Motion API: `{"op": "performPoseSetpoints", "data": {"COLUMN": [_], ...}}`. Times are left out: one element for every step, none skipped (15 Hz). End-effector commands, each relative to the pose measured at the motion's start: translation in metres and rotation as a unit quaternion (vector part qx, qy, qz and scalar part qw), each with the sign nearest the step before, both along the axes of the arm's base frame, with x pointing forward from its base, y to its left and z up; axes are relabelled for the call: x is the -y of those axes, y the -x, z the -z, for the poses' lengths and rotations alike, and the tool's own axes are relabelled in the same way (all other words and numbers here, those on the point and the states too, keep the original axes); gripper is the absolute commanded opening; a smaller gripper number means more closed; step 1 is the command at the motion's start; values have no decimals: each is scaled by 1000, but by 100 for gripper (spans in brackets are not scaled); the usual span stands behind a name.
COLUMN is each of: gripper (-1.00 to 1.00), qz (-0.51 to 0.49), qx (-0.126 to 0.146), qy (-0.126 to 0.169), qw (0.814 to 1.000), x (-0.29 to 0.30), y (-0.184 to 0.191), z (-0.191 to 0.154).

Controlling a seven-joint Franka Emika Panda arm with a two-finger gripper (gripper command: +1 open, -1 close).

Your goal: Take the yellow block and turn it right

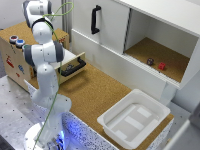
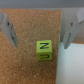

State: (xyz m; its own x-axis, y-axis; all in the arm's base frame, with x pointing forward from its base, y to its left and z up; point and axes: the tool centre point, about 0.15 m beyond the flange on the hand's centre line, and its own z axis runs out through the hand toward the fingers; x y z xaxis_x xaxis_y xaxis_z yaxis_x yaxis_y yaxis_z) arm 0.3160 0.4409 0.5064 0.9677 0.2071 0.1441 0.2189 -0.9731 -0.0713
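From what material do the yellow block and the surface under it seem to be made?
Yellow block: probably painted wood or plastic; matte, sharp-edged, dark letters printed on its faces. Work surface: looks like cork, brown and finely speckled, without shine.

Exterior view: set high and far back, angled down over the arm (image 1: 44, 75), cork counter (image 1: 95, 92) and cabinet (image 1: 160, 45).
Wrist view: aimed straight down, close, past the gripper (image 2: 40, 31).
Shared: cork surface.
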Motion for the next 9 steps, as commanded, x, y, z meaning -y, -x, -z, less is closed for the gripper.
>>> {"op": "performPoseSetpoints", "data": {"gripper": [100, 100, 100, 100, 100, 100, 100, 100, 100], "qz": [-120, -167, -210, -252, -301, -345, -380, -408, -435], "qx": [-8, -24, -41, -55, -66, -76, -78, -82, -83], "qy": [-59, -55, -56, -55, -44, -30, -13, -1, 11], "qw": [991, 984, 975, 965, 950, 935, 922, 909, 896], "x": [-12, -24, -33, -40, -47, -51, -53, -53, -51], "y": [7, 4, 2, 0, -2, -5, -7, -8, -12], "z": [-7, -7, -7, -8, -10, -11, -13, -14, -16]}}
